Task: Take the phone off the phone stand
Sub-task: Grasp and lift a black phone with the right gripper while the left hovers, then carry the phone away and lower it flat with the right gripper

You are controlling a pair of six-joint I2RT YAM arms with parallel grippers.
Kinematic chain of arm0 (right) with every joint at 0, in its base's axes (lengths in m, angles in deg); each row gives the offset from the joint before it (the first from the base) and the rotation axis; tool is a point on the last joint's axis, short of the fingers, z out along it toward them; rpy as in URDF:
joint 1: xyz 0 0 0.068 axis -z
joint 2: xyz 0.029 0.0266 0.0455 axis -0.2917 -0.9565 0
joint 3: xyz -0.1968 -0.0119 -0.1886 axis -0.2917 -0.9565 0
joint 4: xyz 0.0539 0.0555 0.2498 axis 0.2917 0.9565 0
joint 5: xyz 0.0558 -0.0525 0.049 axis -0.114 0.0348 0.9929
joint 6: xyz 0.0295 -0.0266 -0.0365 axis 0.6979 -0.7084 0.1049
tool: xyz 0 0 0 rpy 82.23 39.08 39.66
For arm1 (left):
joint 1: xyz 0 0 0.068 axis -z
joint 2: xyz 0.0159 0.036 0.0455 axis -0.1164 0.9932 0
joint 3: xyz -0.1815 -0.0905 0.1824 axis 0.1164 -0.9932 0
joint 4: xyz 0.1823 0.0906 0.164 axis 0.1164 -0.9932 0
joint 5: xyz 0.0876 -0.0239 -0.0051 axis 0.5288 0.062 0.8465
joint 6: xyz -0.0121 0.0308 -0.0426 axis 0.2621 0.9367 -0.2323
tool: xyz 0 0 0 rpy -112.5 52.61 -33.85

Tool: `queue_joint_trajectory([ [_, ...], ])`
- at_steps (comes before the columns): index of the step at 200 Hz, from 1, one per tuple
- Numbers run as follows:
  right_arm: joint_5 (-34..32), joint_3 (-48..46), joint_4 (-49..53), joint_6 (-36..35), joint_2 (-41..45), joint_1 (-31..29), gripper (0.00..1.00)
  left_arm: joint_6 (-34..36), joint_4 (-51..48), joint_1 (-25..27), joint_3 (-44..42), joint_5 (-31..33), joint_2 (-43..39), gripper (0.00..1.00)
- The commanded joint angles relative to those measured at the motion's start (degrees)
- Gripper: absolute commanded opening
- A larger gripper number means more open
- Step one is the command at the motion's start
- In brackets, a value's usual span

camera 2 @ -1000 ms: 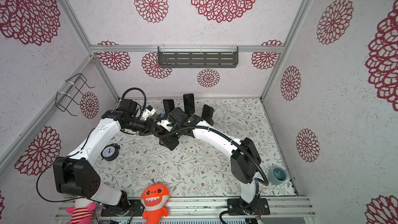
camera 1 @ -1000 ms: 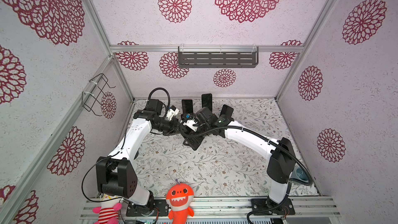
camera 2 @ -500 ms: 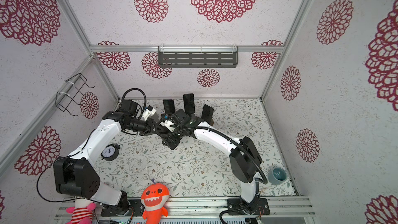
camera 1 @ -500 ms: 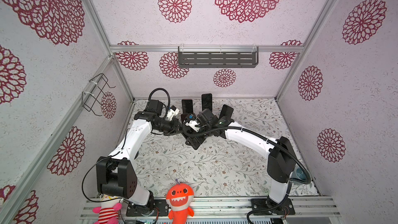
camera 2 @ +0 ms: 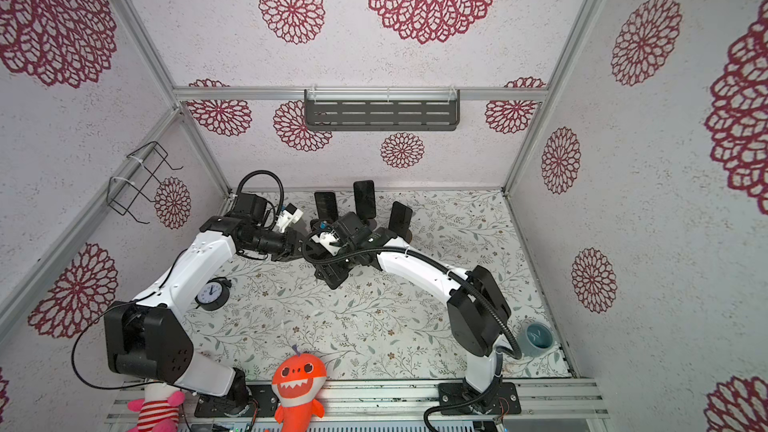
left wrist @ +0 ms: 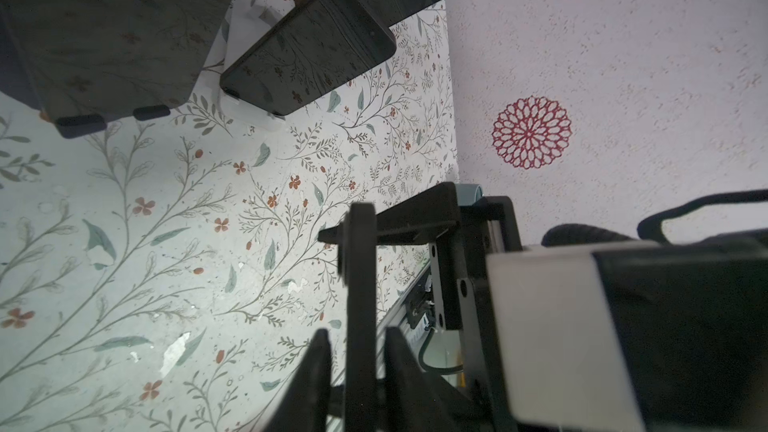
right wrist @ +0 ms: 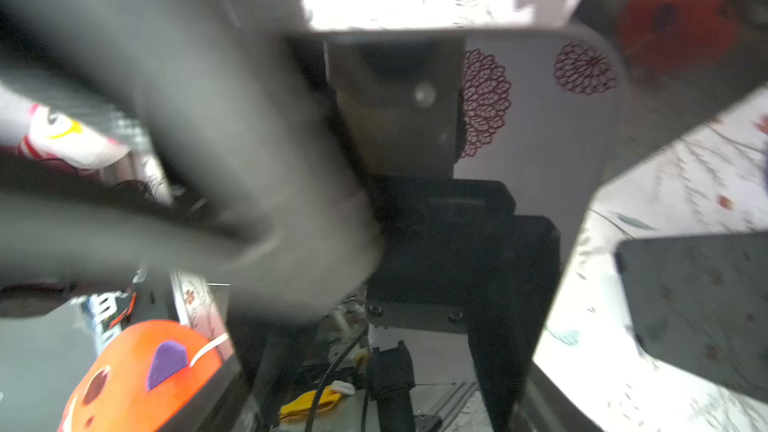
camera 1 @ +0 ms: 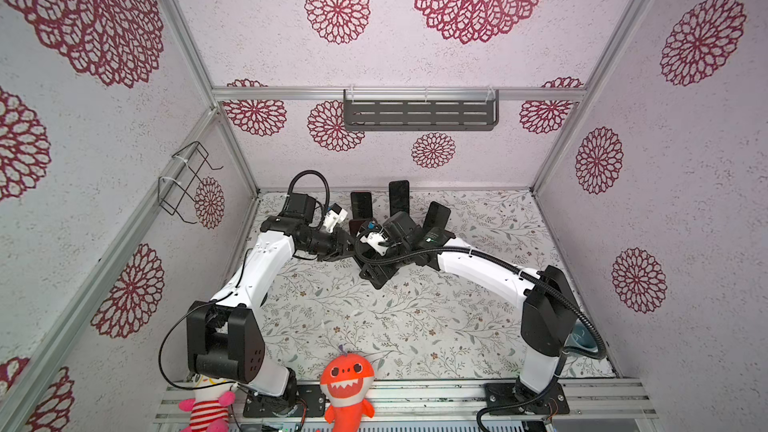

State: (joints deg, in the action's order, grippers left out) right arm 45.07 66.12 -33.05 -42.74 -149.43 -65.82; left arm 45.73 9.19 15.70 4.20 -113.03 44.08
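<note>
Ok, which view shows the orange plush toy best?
Both top views: the orange plush toy sits nearly whole and sharp at the front rail. The right wrist view catches only a blurred part; the left wrist view misses it.

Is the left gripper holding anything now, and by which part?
Nothing: the left gripper straddles a thin dark slab edge-on, with a gap on each side.

Both top views look down from above the front edge over the whole counter (camera 1: 415, 326) (nearly identical framing). The left wrist camera skims the counter closely; the right wrist camera, blurred, catches only part of the orange plush toy (right wrist: 137, 376) in a corner.
</note>
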Motion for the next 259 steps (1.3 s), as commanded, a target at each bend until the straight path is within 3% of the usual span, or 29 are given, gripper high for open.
queue_joint_trajectory([
  [1, -2.5, 0.0, 0.0, 4.6, 5.9, 2.1, 0.4, -0.1, 2.1, 0.1, -0.1, -0.4, -2.6, 0.52],
  [33, -6.6, -2.5, 7.5, 4.4, 11.3, 4.6, 0.35, -1.0, 4.7, -0.3, -0.5, 0.7, -3.9, 0.72],
  [62, -11.2, -7.0, 15.7, 4.0, 16.9, 9.7, 0.33, -2.2, 6.2, -0.4, -0.1, 7.1, -4.9, 0.75],
  [90, -15.1, -11.1, 22.2, 0.4, 21.4, 18.4, 0.18, -6.8, 8.0, -0.3, 0.0, 20.8, -6.4, 0.76],
  [105, -17.9, -12.6, 24.5, -2.9, 22.5, 22.2, 0.0, -9.3, 12.6, -0.3, -2.1, 23.5, -8.3, 0.76],
  [170, -20.0, -15.3, 23.0, -5.2, 19.7, 39.3, 0.0, -13.4, 21.0, 0.4, -7.0, 27.1, -10.4, 0.77],
  [205, -19.7, -14.8, 25.1, -7.0, 12.2, 43.3, 0.0, -13.9, 21.5, 1.8, -8.2, 29.3, -10.1, 0.78],
  [259, -16.3, -22.5, 21.2, -7.3, 10.0, 46.6, 0.0, -14.7, 24.8, 2.5, -11.0, 30.3, -10.4, 0.78],
])
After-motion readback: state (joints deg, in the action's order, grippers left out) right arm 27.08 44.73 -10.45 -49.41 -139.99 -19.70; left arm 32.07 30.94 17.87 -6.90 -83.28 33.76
